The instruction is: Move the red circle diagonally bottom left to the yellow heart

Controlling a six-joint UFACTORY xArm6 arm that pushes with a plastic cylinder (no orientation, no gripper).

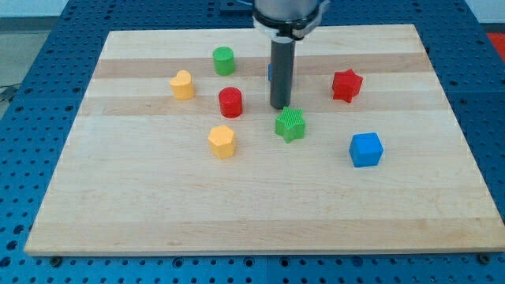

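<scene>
The red circle (230, 102) stands near the board's middle, a little left of centre. A yellow block with a notched top, which looks like the heart (182, 84), lies to its upper left. A second yellow block (222, 141), more like a hexagon, lies just below the red circle. My tip (279, 107) rests on the board to the right of the red circle, about one block's width from it. It is just above the green star (290, 124).
A green circle (223, 60) stands above the red circle. A blue block (270, 72) is mostly hidden behind the rod. A red star (346, 85) is at the right and a blue cube (366, 149) at the lower right. The wooden board (118, 197) sits on a blue perforated table.
</scene>
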